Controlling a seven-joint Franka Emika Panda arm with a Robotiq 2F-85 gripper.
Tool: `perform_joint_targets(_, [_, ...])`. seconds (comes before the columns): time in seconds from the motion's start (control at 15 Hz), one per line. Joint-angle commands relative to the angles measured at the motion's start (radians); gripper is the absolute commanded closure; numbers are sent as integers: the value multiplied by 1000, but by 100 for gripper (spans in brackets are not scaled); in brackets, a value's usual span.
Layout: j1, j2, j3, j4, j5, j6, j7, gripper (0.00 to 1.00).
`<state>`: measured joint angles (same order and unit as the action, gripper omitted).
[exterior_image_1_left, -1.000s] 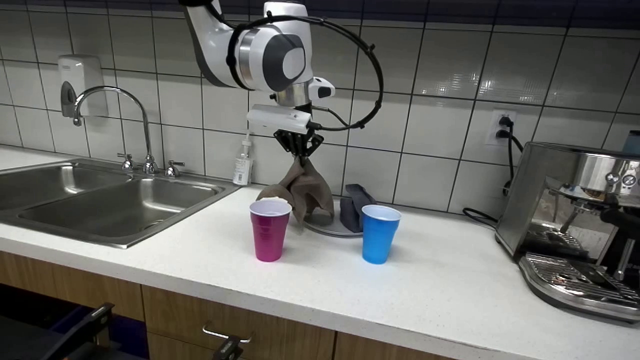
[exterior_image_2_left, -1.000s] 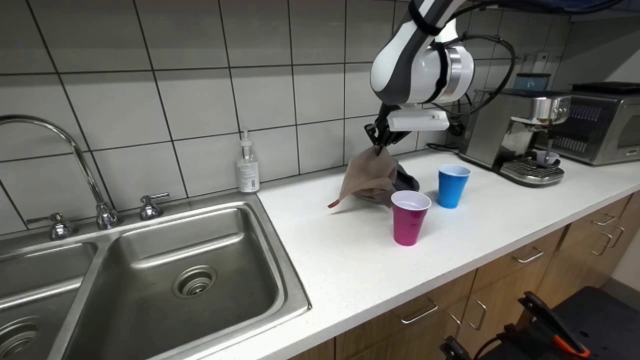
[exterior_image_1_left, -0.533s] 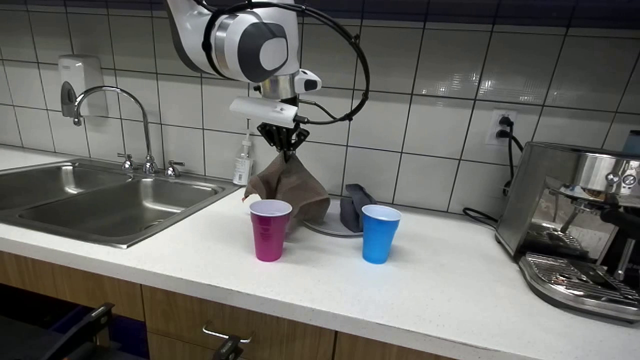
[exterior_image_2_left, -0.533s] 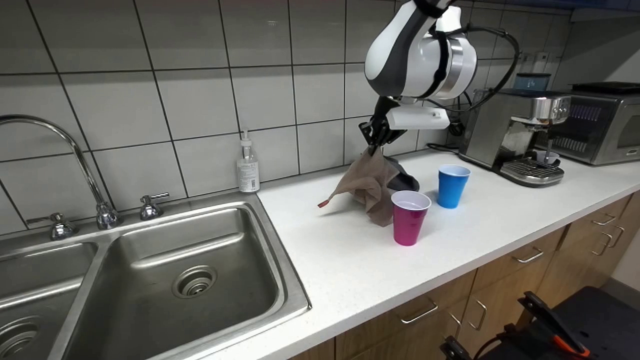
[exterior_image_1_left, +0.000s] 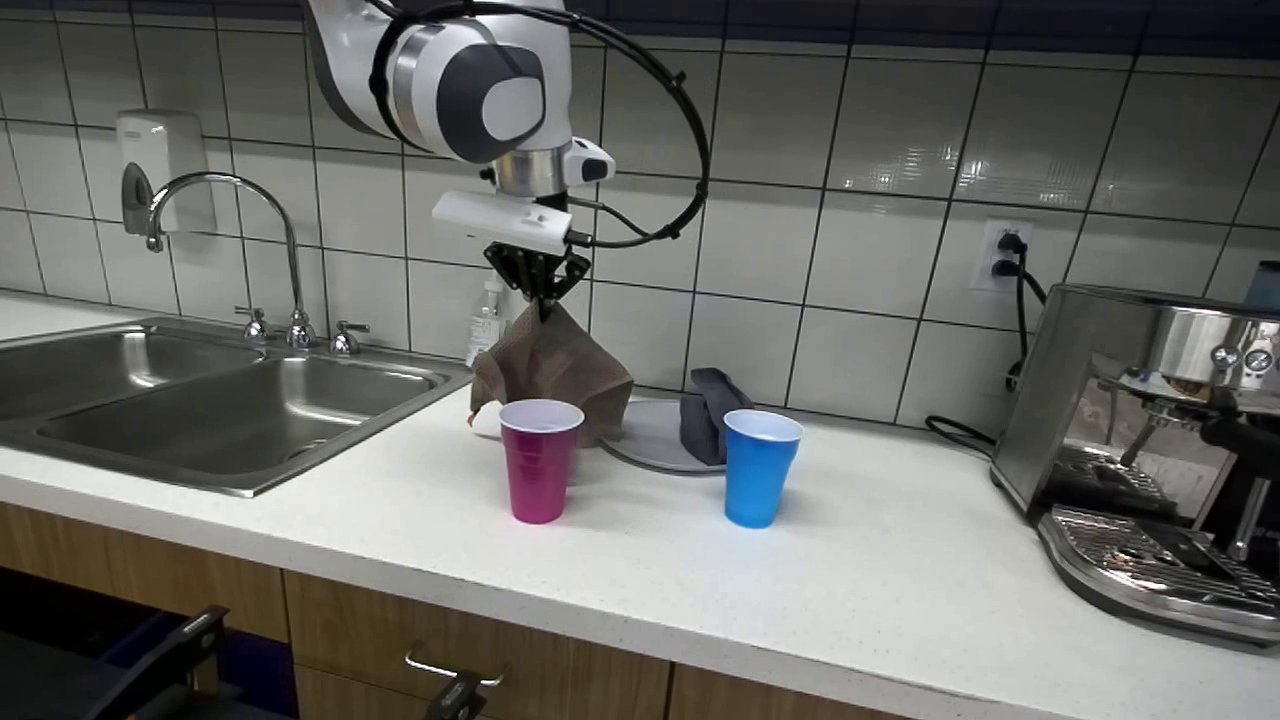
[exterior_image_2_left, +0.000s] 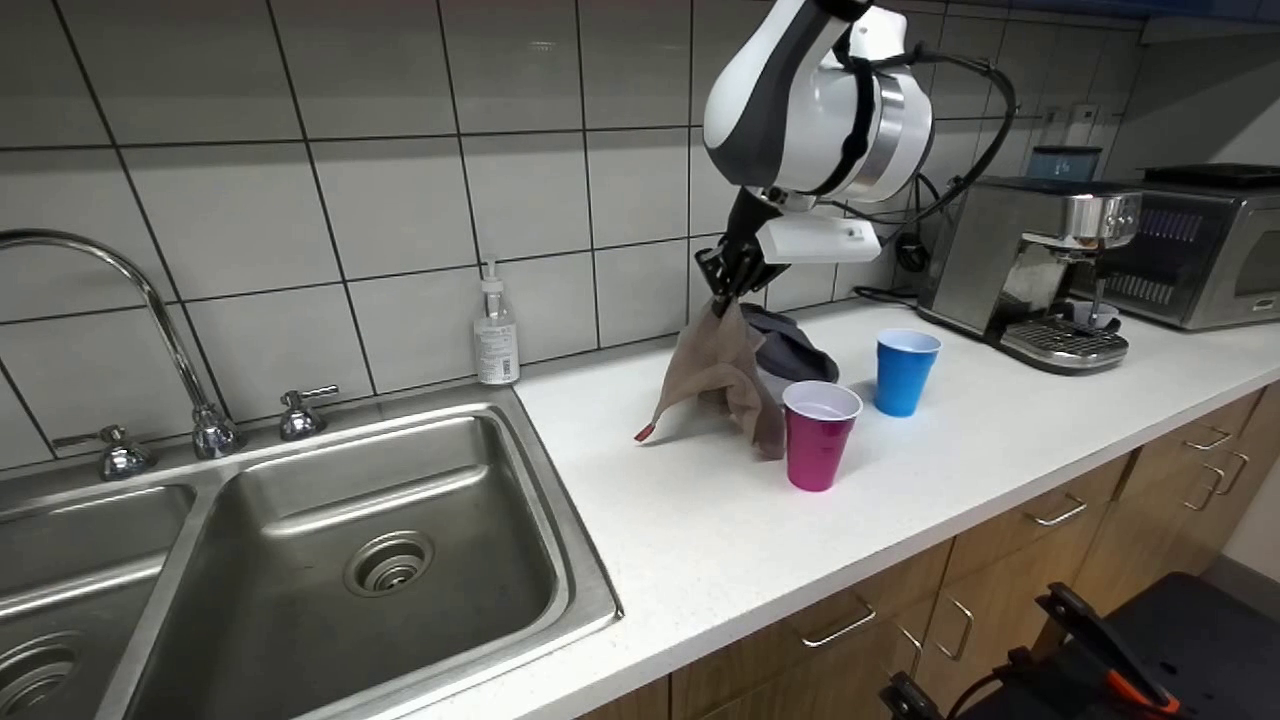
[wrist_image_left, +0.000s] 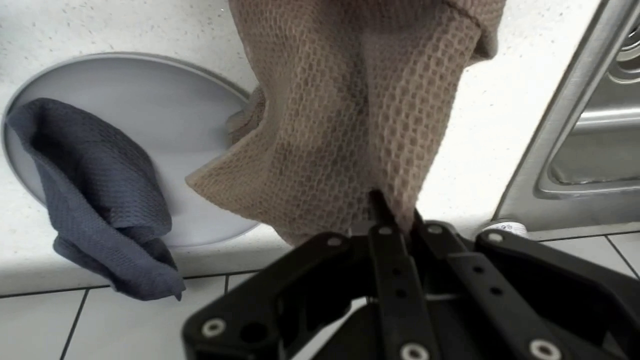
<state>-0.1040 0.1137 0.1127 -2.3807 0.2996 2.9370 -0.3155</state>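
Note:
My gripper is shut on a brown waffle-textured cloth, pinching a fold near its top. In both exterior views the cloth drapes down from the fingers towards the counter, behind the magenta cup. A reddish corner of the cloth hangs low on the sink side; whether it touches the counter I cannot tell. Beside it lies a round grey plate with a crumpled dark blue-grey cloth on it. The brown cloth overlaps the plate's near-sink edge in the wrist view.
A blue cup stands upright in front of the plate. The steel sink with its faucet and a clear pump bottle lie to one side. An espresso machine stands on the other, and the tiled wall runs behind.
My gripper has carried the brown cloth towards the sink, uncovering more of the plate. The cloth's hanging folds have shifted. Both cups and the blue-grey cloth stay where they were.

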Motion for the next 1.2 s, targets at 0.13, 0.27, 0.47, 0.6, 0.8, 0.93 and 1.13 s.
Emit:
perform_joint_targets(0.13, [7,-39,62,-24,67,-9,-77,99])
perform_joint_targets(0.27, [14,-40,81,-26,73,-9,-80,99])
perform_joint_targets(0.47, [20,-28,104,-16,79,-9,-87,99])
perform_joint_targets(0.6, [24,-16,109,-8,70,-19,-83,99])
perform_joint_targets(0.8, [28,6,113,1,59,-11,-71,99])
perform_joint_targets(0.93, [32,22,110,6,50,-9,-61,99])
perform_joint_targets(1.13, [39,47,102,11,30,-6,-48,99])
